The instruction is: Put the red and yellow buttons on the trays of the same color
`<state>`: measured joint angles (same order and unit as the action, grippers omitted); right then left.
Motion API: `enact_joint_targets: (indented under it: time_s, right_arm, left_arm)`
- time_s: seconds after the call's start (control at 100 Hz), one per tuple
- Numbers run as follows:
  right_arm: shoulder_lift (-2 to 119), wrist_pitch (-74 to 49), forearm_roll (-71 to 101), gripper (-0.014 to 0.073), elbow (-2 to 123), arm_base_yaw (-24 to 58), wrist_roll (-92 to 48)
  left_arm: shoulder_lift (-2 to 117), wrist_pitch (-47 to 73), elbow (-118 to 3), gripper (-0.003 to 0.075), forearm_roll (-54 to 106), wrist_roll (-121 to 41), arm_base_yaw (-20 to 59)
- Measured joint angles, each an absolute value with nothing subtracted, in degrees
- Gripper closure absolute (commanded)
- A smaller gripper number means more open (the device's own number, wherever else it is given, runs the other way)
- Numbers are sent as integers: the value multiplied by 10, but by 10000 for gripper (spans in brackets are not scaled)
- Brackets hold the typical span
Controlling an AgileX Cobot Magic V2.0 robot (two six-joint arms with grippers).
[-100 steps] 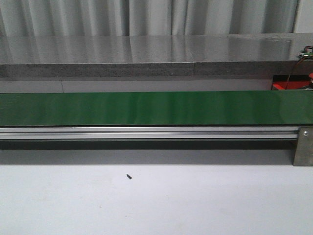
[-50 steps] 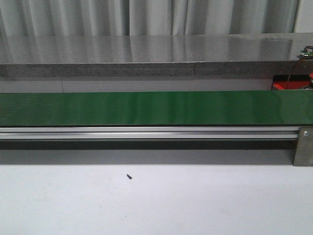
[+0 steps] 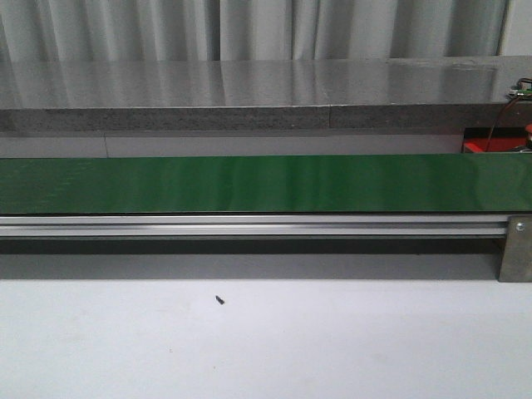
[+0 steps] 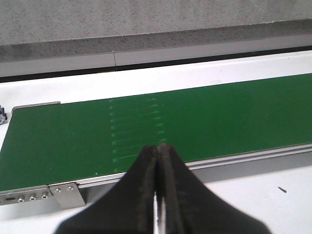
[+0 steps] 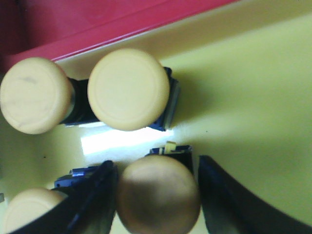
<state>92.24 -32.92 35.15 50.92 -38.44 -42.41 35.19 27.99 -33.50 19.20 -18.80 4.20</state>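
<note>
Your front view shows neither arm: only the green conveyor belt (image 3: 266, 184) running across the frame, its aluminium rail (image 3: 249, 224) along the near edge, the white table (image 3: 332, 349) in front with a small dark speck (image 3: 219, 299) on it, and a grey stone-look counter (image 3: 249, 91) behind. At the far right of that view a bit of red (image 3: 490, 145) and some wires show behind the belt, too small to identify. On your left wrist view the left gripper (image 4: 157, 161) has its dark fingers pressed together with nothing between them, and it hangs over the near edge of the belt, close to the belt's end bracket (image 4: 39, 194). On your right wrist view the right gripper (image 5: 157, 195) is down inside the yellow tray (image 5: 253, 97), its two dark fingers standing apart on either side of a yellow button (image 5: 158, 200) that sits in shadow between them. You cannot tell from this view whether the fingers touch the button's cap or leave slight gaps, so treat the grip as unconfirmed. Two more yellow buttons stand just beyond it in the tray, one large and central (image 5: 128, 89) and one nearer the tray wall (image 5: 35, 95), almost touching each other, and a fourth (image 5: 29, 212) shows partly at the frame's corner beside the gripper's finger. The red tray (image 5: 97, 19) lies directly along the yellow tray's rim.
</note>
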Motion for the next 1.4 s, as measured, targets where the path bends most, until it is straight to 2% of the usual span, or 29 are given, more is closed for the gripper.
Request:
enact_joint_targets:
  time_s: [0.23,0.53,0.67,0.95,1.18,1.23,1.3,1.4]
  right_arm:
    - [916,-319,353,168,509,-384,-424]
    - [843,-320,373,168,549,-363,-424]
    - [791,-315,377,168,560,-302,-434]
    - [683,-303,379,169,561,-127,-456]
    - [608,-312,379,184,536,-69,-457]
    - [593,-317,379,213,525,-67,-457]
    - [572,-324,379,316,512,-67,-456]
    - [547,-329,379,566,499,-67,-456]
  left_arm:
    - [352,280,-335,740,192,-188,42]
    - [352,280,-335,740,192,-188,42]
    - [352,280,-335,740,192,-188,42]
    - [352,280,-335,740,192,-188,42]
    - [352,280,-335,739,192,-188,42]
    - [352,280,-335,738,192,-188,42]
    - [352,280,-335,724,192,-188,42]
    - [352,280,-335,639,192,-188,42]
